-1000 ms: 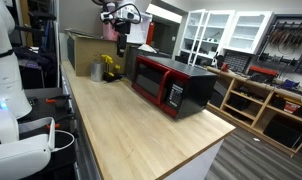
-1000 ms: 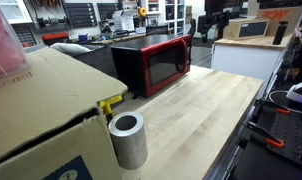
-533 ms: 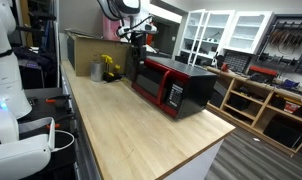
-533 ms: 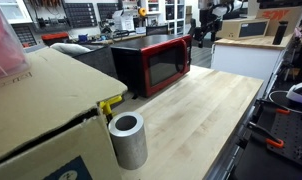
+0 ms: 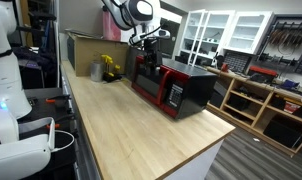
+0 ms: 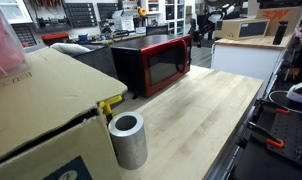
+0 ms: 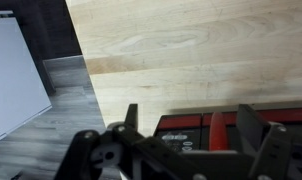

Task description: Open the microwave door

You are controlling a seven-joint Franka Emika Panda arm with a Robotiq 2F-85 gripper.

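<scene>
The microwave (image 5: 173, 86) is a black box with a glossy red front, standing on the wooden counter; it also shows in an exterior view (image 6: 151, 61). Its door (image 5: 149, 83) with the dark window is shut against the oven, and shows too in an exterior view (image 6: 163, 64). My gripper (image 5: 151, 40) hangs in the air in front of the microwave, apart from it, also seen in an exterior view (image 6: 204, 22). In the wrist view the gripper (image 7: 189, 118) is open and empty, its fingers framing the red front and control panel (image 7: 191, 130) below.
A brown cardboard box (image 5: 94, 50) stands at the counter's back; it fills the near left in an exterior view (image 6: 41, 120). A grey cylinder (image 6: 128, 139) and a yellow item (image 5: 111, 67) sit near it. The wooden counter (image 5: 131, 130) ends to the right at a drop to the floor.
My gripper has moved from above the open counter across toward the microwave and now hangs in front of its door. The door has stayed shut.
</scene>
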